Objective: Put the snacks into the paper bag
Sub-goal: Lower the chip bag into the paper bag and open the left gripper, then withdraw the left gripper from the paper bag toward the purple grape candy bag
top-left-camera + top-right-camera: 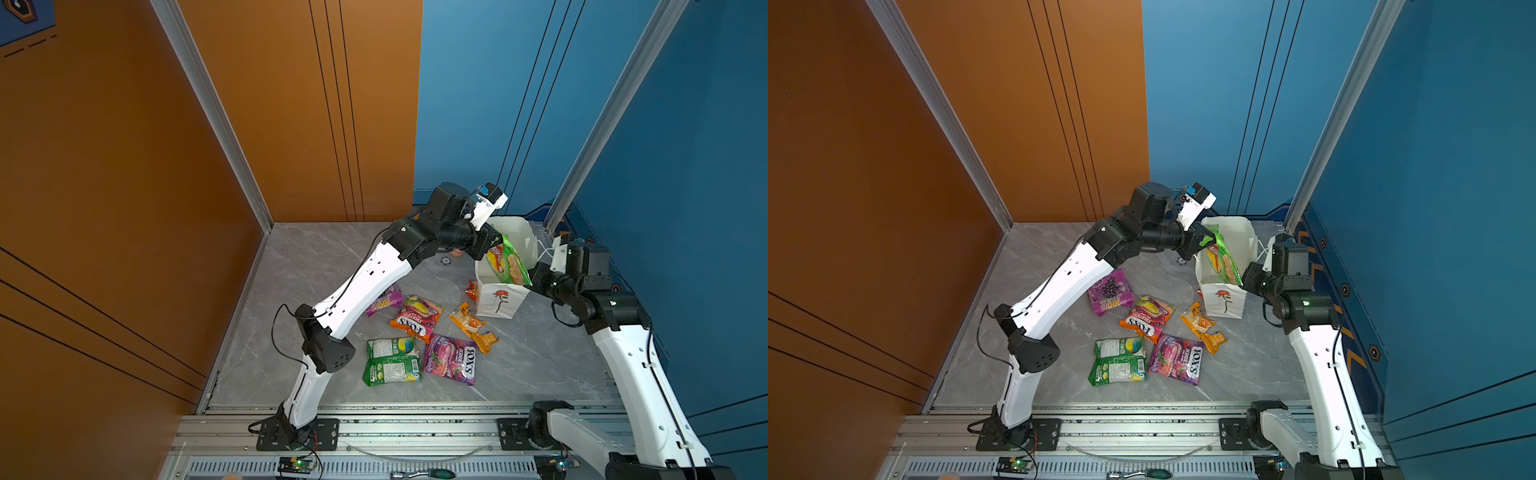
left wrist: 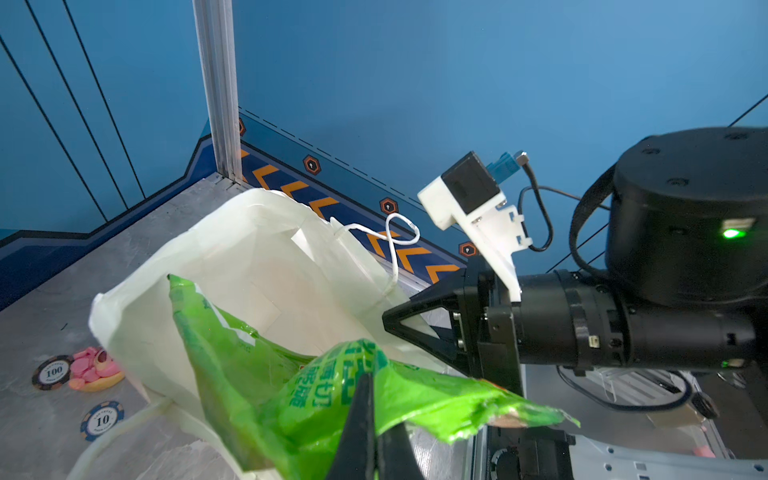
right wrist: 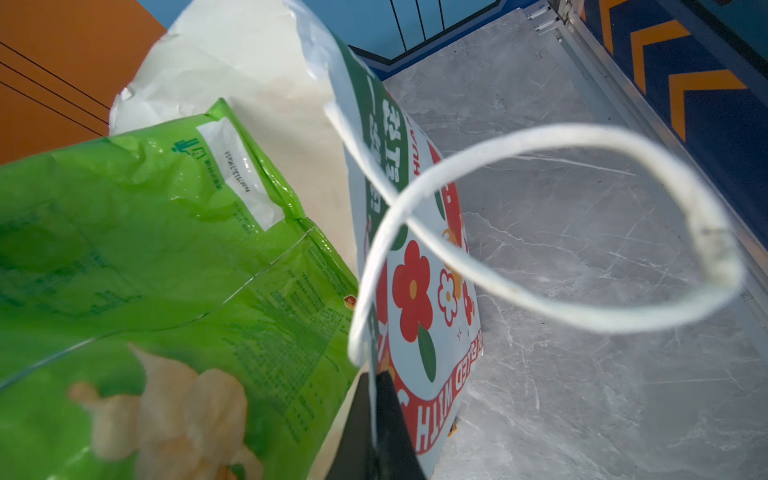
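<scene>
The left gripper (image 2: 365, 399) is clamped shut on an edge of a glossy green plastic crisp packet (image 1: 508, 262) slanting partly into the open mouth of the tall white paper bag (image 1: 500, 301), whose rim the right gripper (image 3: 376, 386) pinches tight beside a white cord handle (image 3: 540, 137), near loose packets (image 1: 415, 322) on the grey tabletop (image 1: 540, 365).

left claw (image 1: 1209, 241) clamps green packet (image 1: 1225, 261) | packet tilted in paper bag (image 1: 1212, 300) mouth | right claw (image 1: 1245, 279) at bag rim
</scene>
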{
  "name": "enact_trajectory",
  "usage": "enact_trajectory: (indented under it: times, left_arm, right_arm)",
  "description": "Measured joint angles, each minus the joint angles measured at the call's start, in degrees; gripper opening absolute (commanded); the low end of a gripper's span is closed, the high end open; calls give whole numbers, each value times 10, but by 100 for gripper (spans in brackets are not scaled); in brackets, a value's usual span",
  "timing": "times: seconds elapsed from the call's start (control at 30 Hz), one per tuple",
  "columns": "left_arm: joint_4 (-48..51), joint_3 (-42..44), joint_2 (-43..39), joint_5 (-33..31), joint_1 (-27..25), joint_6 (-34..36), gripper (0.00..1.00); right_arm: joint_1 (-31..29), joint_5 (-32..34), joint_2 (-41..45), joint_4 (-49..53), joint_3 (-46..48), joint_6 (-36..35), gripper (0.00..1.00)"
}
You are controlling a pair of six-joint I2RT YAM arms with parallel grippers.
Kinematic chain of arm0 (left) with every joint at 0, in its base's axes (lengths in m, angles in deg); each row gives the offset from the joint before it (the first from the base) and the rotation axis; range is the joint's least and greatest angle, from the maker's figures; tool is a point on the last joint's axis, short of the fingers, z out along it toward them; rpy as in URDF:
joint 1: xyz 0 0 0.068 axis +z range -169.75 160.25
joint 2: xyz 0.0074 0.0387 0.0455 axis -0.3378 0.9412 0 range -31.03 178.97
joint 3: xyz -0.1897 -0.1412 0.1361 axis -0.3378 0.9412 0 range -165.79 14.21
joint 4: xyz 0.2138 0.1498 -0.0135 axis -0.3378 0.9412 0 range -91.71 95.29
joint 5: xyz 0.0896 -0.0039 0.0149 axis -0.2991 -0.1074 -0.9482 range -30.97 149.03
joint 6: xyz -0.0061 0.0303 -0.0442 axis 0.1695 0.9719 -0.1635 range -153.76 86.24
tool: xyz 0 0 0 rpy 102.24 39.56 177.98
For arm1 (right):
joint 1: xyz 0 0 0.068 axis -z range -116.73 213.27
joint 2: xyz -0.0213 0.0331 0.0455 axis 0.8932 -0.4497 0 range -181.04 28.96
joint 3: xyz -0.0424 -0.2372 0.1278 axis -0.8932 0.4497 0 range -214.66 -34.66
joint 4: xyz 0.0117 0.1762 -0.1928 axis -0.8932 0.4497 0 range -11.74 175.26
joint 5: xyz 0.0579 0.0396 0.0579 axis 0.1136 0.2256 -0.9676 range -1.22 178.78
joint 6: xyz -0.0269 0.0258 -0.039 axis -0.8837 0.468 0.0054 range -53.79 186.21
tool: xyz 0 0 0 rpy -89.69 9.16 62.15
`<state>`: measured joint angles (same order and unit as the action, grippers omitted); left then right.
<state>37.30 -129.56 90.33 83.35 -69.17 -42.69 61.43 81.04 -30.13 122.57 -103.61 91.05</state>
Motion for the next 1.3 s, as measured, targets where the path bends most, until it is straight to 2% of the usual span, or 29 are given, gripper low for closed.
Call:
enact_trajectory:
  times: [0.37,0.53,0.57,0.63,0.67,1.07,1.3]
  left_arm:
    - [32,-18,29,-1,0,21,0]
    - [41,-19,37,-30,0,32,7]
    - [42,-19,38,-36,0,34,10]
    - [43,-19,40,-56,0,39,26]
    - [44,-19,41,-65,0,38,31]
    - [43,-16,33,-163,-5,41,40]
    - [42,65,-46,-213,-9,4,46]
  right_arm:
    - [-6,0,0,0,0,-6,0]
    - [-11,0,0,0,0,-6,0]
    - [-12,0,1,0,0,-6,0]
    - [-12,1,2,1,0,-6,0]
    - [-12,3,2,1,0,-6,0]
    - [-13,25,4,16,0,-9,0]
    - [-15,59,4,17,0,-10,0]
